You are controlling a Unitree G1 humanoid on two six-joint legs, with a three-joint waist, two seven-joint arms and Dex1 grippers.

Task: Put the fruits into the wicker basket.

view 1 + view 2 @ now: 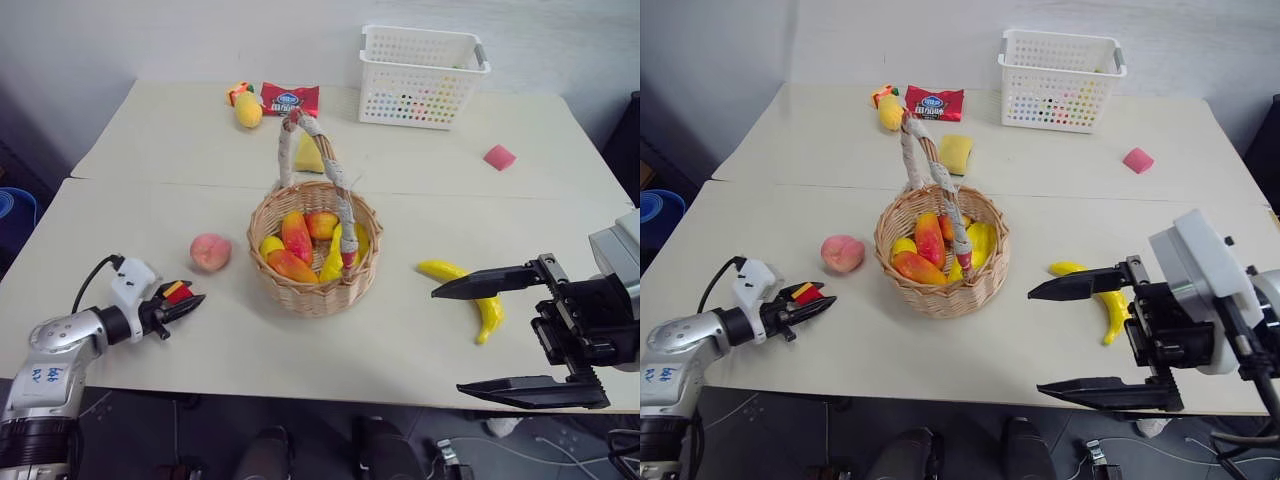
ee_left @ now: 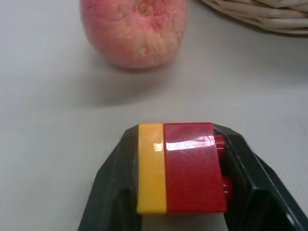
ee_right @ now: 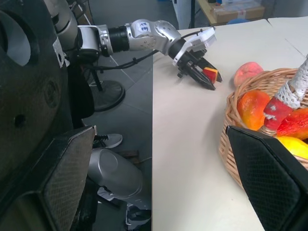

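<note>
Several toy fruits fill the wicker basket; peach and banana lie outside on the table. Left gripper clenched, seemingly around a red-yellow block; right gripper gapes empty.

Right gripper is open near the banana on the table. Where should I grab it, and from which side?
Take the banana around its thicker middle, jaws closing across its narrow width. It lies flat on the table, curving from the basket side toward the front edge, clear of other things, so coming down from above looks simplest. The open right gripper sits just in front of it.
</note>
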